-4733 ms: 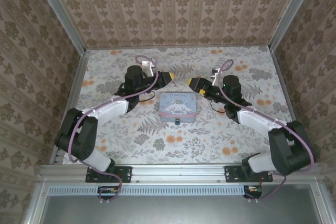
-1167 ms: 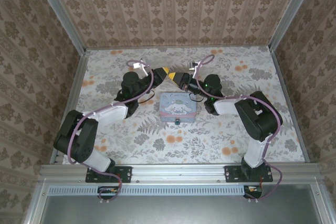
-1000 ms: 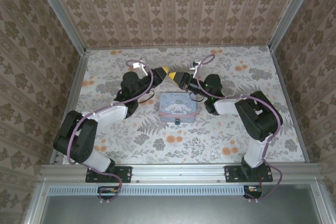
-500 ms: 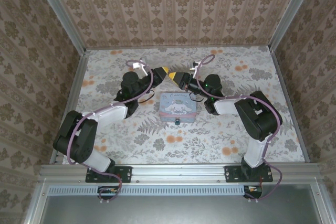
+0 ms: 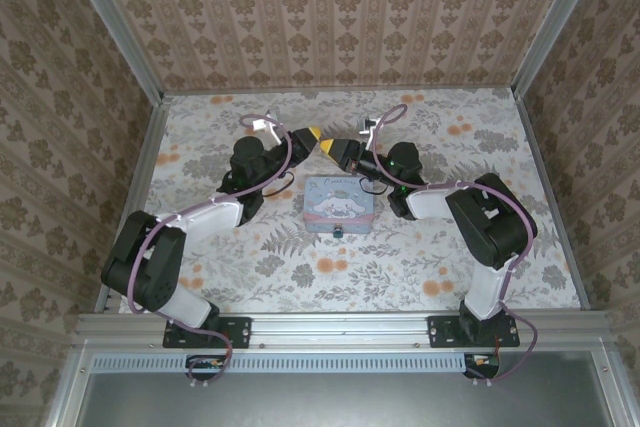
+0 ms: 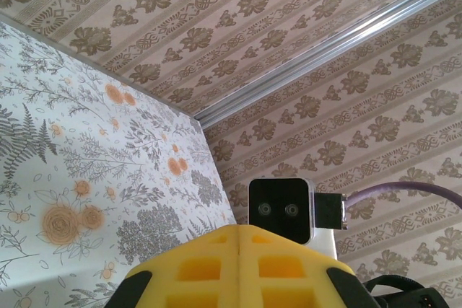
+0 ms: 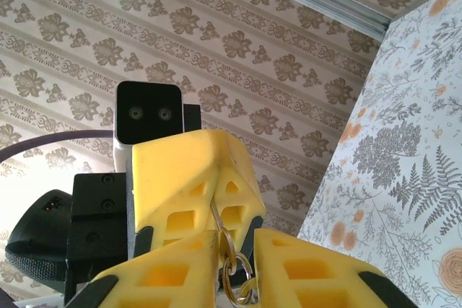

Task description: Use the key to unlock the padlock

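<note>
- Noted yellow left fingers [image 7: 173,171] pinching thin metal key [image 7: 214,216], lower centre.
- Found yellow right fingers [image 7: 303,272] flanking its ring [image 7: 235,268]; grip unclear.
- Spotted tiny teal padlock [image 5: 340,231] mid-frame, below pale blue tin [image 5: 339,197]; probably light, slippery; steady by body.

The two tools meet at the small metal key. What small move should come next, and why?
Probably close the right tool firmly on the gold key rings. The left tool, shut, holds the small metal key, and the rings hang between the right tool's yellow fingers; a firm grip there should precede any release.
</note>
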Controlling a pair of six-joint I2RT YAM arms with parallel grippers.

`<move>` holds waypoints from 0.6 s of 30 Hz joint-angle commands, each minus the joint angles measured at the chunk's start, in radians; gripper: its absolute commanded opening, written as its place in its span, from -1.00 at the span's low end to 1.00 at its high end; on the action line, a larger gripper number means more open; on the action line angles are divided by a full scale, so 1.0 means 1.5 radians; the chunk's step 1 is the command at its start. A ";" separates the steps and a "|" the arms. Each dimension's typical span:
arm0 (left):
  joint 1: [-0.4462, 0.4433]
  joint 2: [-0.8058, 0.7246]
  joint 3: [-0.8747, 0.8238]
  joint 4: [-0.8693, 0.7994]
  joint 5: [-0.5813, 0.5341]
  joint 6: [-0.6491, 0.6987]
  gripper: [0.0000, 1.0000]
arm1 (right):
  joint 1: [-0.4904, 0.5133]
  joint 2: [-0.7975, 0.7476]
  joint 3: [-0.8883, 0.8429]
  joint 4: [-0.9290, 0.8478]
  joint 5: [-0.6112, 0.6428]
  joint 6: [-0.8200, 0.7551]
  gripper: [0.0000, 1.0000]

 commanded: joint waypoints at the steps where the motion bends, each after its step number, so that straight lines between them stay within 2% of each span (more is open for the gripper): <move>1: -0.001 -0.018 -0.009 0.018 -0.007 0.017 -1.00 | 0.003 0.012 0.023 0.032 -0.011 0.001 -0.68; 6: -0.001 -0.024 -0.019 0.020 -0.011 0.018 -1.00 | -0.001 0.012 0.015 0.031 -0.004 -0.001 -0.99; 18: -0.006 -0.047 -0.051 0.034 -0.027 0.011 -1.00 | -0.022 0.015 -0.010 0.027 0.030 0.009 -1.00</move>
